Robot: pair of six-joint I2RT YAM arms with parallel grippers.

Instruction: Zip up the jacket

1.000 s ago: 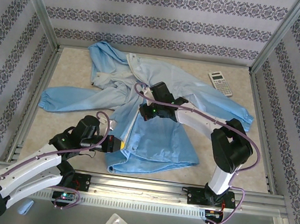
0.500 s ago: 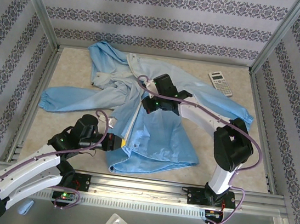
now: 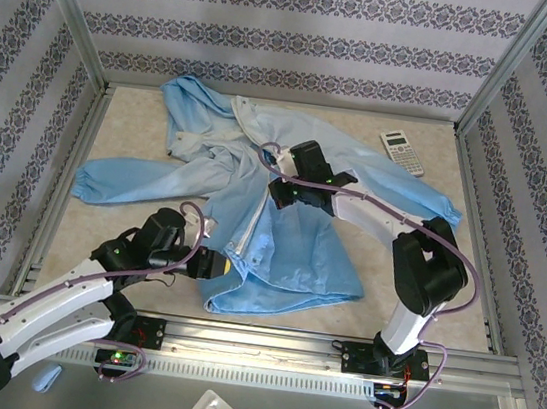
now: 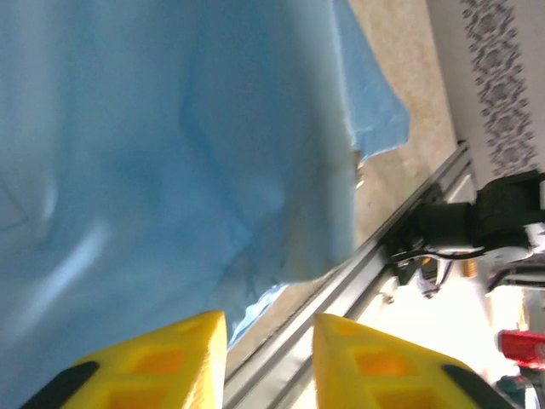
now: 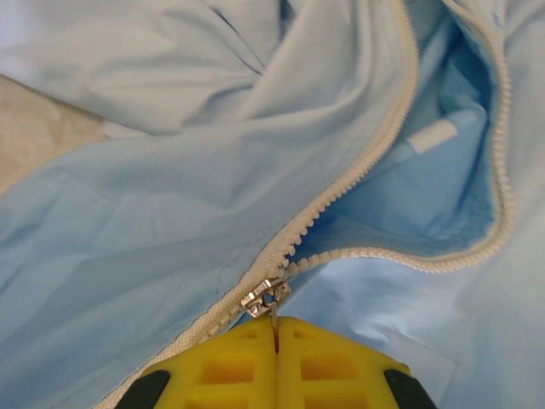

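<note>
Middle of the top view: jacket [image 3: 297,258], spread flat, hood [image 3: 191,103] toward upper left, hem [image 3: 240,306] toward the bottom edge, calculator [image 3: 403,151] well apart at upper right. Right gripper [image 3: 277,193] down on the chest at frame centre; in its wrist view, jaws clenched tight at bottom centre, pinching the zipper pull [image 5: 266,296]. Below and left of the pull, track meshed; above it, two rows of white teeth [image 5: 383,145] splayed toward upper right, not yet joined. Left gripper [image 3: 220,266] at the hem, lower centre-left. In its wrist view, yellow fingers [image 4: 170,349] apart, rail [image 4: 341,290] visible through the gap, cloth just beyond the tips. Reads as released, no hold on the hem. Step in hand, by judgement: drawing the pull up the track, roughly partway along. Next move calls for a steady draw toward the collar, in line with the teeth. Likely also calls for the left jaws clamped on the hem for tension; otherwise thin cloth apt to bunch under the pull.
</note>
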